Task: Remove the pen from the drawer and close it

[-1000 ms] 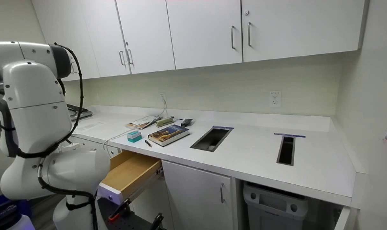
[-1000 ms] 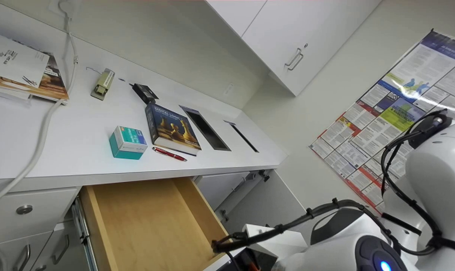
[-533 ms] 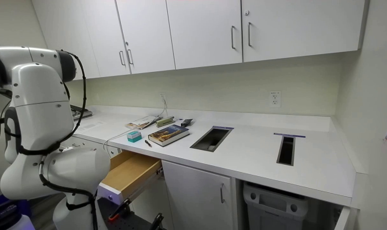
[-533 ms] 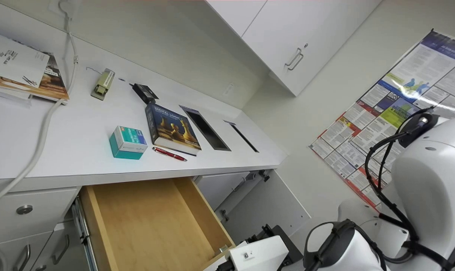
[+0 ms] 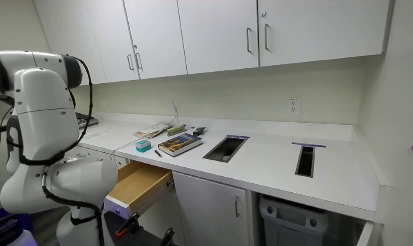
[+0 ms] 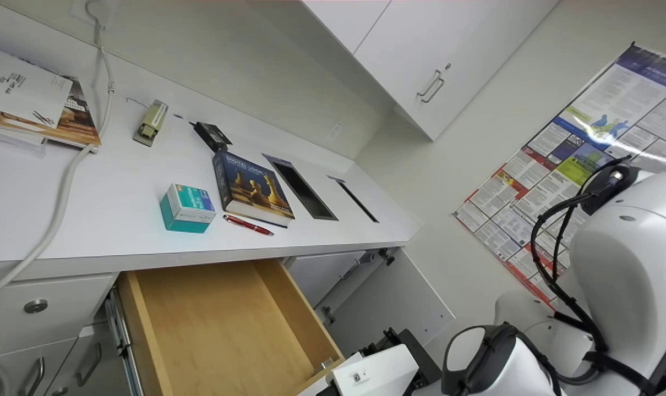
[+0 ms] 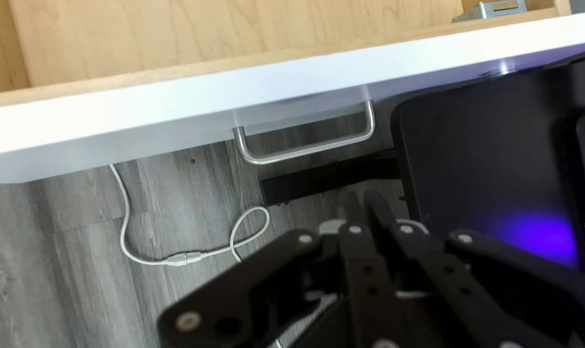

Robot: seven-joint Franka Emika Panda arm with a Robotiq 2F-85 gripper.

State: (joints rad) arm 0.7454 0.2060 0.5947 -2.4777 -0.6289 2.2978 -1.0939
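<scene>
Where the drawer (image 6: 223, 324) stands: pulled out beneath the bench (image 6: 113, 220), its wooden bottom (image 5: 141, 181) visible in both exterior views.
Pen (image 6: 249, 225): red, lying on the bench just beside the book (image 6: 258, 190) and near the teal-and-white box (image 6: 187, 209) in an exterior view.
Handle (image 7: 312, 149): metal bar on the white front panel (image 7: 104, 145) of the drawer.
Claw (image 7: 365, 199): closed, its blurred fingers (image 7: 360, 290) side by side, tips apart from the handle in the wrist view.
Arm (image 5: 46, 112): partly hiding the drawer in both exterior views.
</scene>
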